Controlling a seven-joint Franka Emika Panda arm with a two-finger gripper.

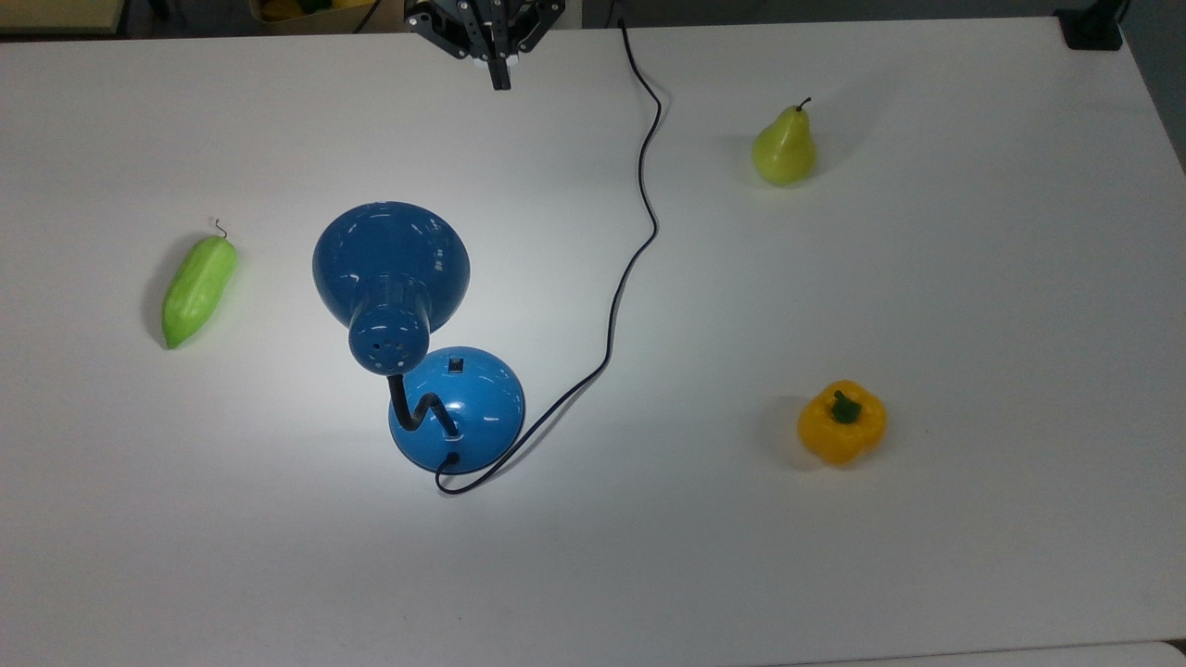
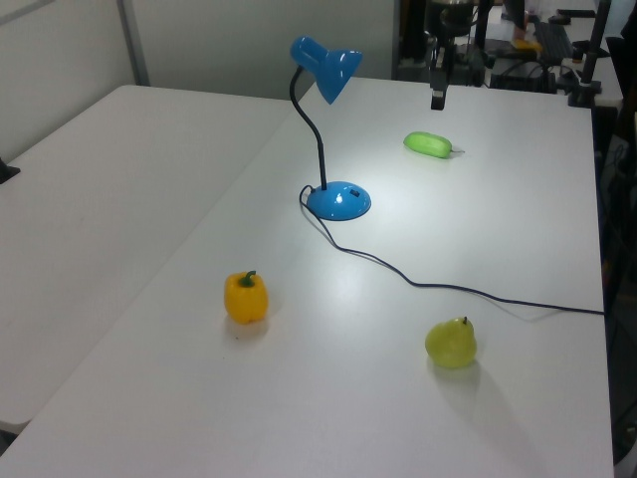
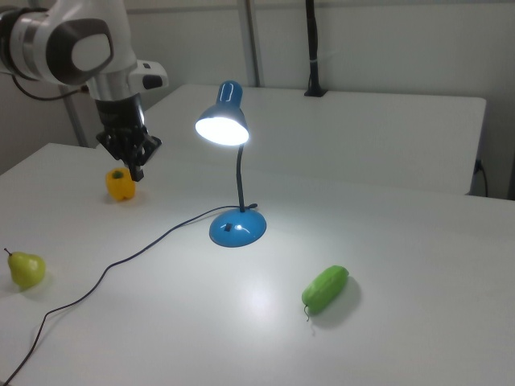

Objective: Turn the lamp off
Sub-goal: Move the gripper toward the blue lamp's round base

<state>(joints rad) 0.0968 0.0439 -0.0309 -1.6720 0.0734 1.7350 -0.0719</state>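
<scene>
A robotics lab is showing here: a robot arm (image 3: 72, 44) is reaching over a white table (image 1: 927, 556), with equipment racks (image 2: 518, 45) standing behind.

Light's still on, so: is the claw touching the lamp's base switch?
Apart. In the top view the claw is near the table's far edge, with bare tabletop between it and the switch.

No readable text, label or number anywhere.

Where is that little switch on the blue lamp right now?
In the top view the switch sits on the lamp base's upper edge, just right of the shade's neck, with the green cucumber far to the top view's left.
</scene>
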